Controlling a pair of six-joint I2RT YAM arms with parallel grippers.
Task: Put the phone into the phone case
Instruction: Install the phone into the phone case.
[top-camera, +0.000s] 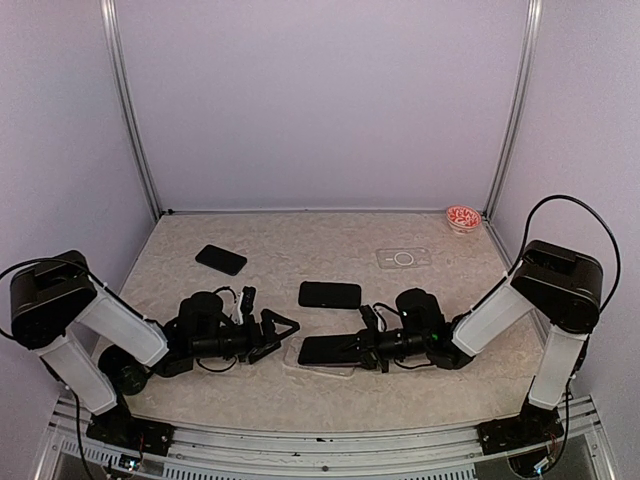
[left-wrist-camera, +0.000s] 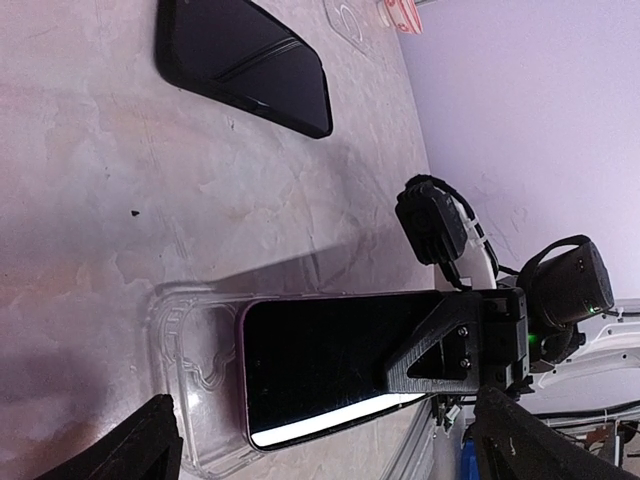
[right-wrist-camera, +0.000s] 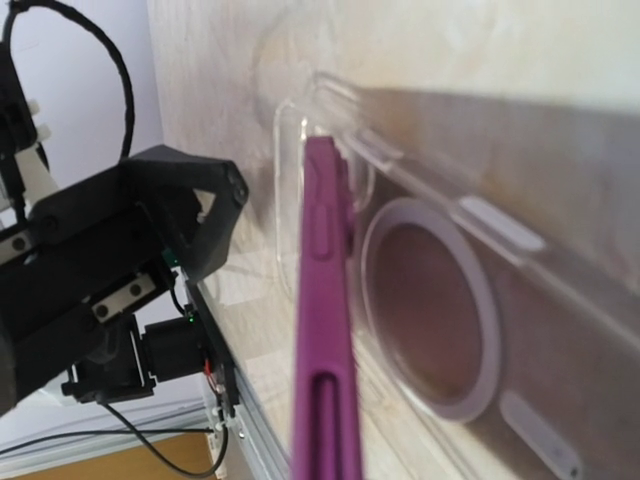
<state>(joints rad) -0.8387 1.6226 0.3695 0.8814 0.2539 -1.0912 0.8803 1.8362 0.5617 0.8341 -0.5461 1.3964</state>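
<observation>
- Beige marbled table (top-camera: 300, 235), lilac walls all round.
- Both arms lie low near the front edge, reaching in toward each other.
- Right gripper (top-camera: 362, 347) is clamped on one end of the phone (top-camera: 322, 350).
- Left gripper (top-camera: 280, 332) gapes wide with nothing in it, just beside the clear phone case (left-wrist-camera: 190, 350).
- The phone is purple-edged with its dark screen up. It sits over the case but isn't seated, with a gap above the case's back.
</observation>
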